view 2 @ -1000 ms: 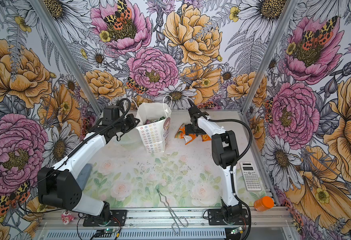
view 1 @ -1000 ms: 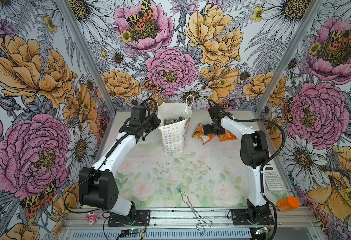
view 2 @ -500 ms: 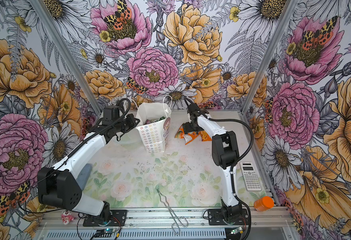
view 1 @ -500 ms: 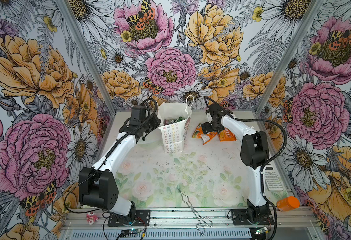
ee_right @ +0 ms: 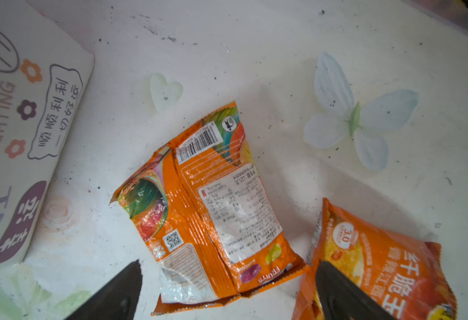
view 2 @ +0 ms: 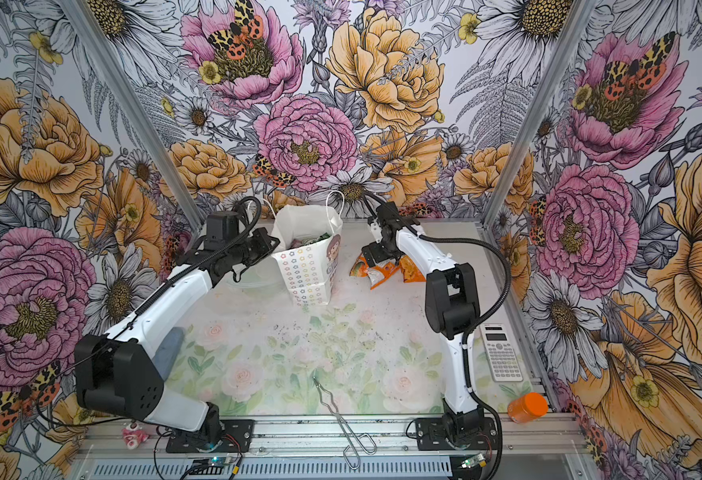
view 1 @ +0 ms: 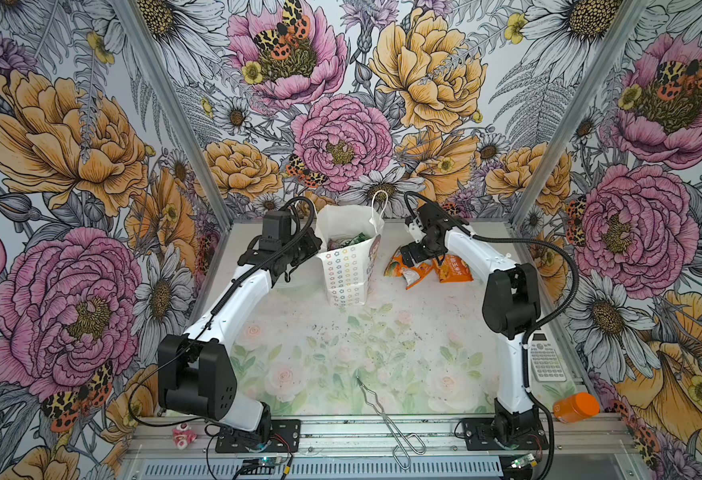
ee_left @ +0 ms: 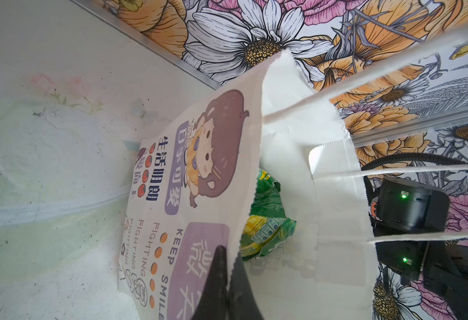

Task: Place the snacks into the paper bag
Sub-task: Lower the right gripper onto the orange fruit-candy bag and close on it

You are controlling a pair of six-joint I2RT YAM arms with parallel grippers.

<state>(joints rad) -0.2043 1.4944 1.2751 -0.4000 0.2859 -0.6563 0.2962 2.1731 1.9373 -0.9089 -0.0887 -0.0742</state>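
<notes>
While left hand (ee_left: 228, 267) is clamped on paper bag (ee_left: 199, 166) rim | right hand (ee_right: 228, 267) spread wide over orange packet (ee_right: 213, 194), holding nothing

Bright, even light — soft shadows (wrist views blur nearby).

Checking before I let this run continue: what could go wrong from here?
1. The right jaws stand open over the fruit packet, but one fingertip overlaps the neighbouring orange packet; closing might catch both or shove one away.
2. The left jaws are shut on the paper bag's thin edge; a pull could tear or tip it.
</notes>
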